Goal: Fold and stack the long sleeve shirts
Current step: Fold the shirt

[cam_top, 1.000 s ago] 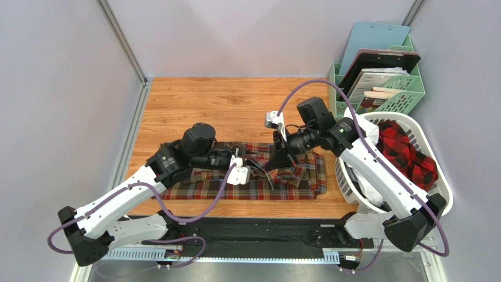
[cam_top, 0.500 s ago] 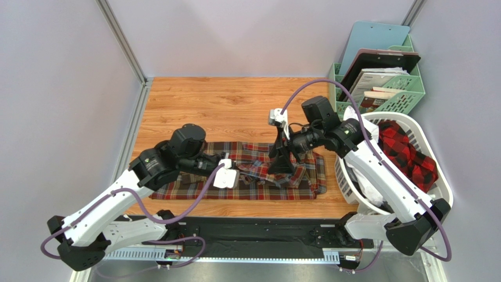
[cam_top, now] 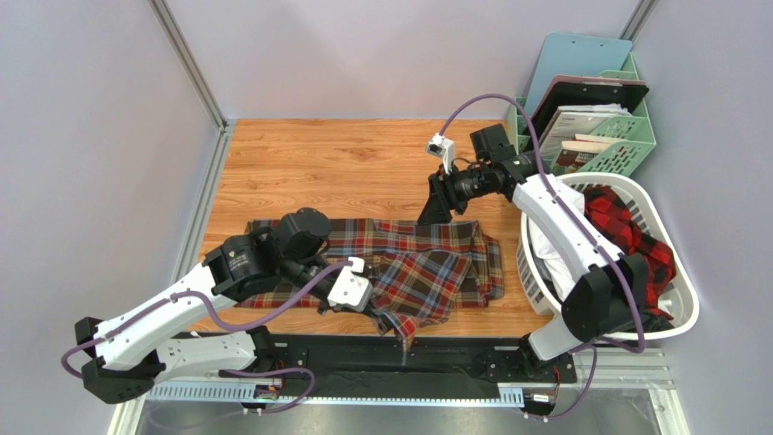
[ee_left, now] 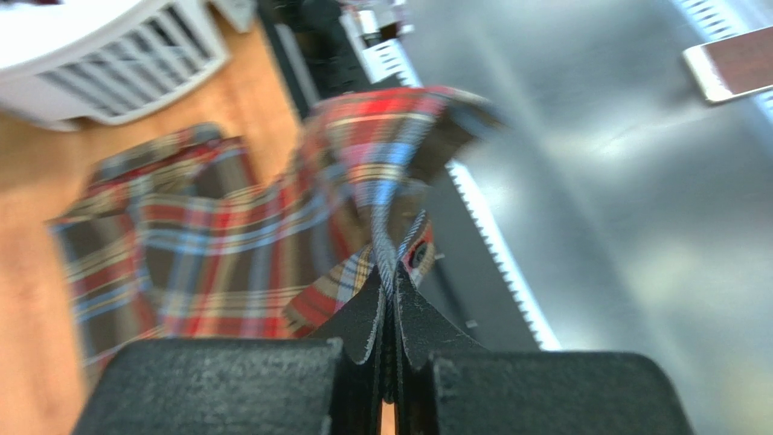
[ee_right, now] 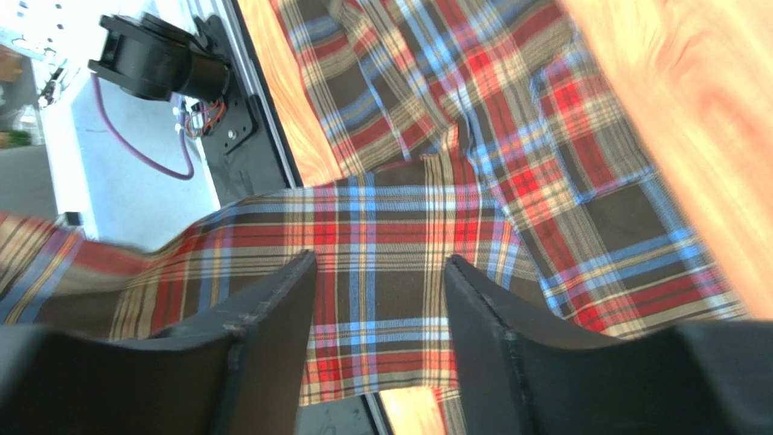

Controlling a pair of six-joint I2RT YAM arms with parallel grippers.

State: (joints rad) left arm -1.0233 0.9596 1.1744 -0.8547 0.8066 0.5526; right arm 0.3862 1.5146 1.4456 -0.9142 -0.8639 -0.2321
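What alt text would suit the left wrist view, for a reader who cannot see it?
The left gripper, its fingers shut, pinches a fold of the tartan shirt; more of it lies on the wooden table. A white basket is at the upper left.

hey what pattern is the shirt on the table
The shirt is brown tartan with red, blue and pale lines, clearest in the right wrist view.

Robotics lab test cell: boxed in by blank pale-grey wall panels and bare aluminium frame posts, with small wood-grain tabletop, black metal mounting rail, white slatted plastic laundry basket.
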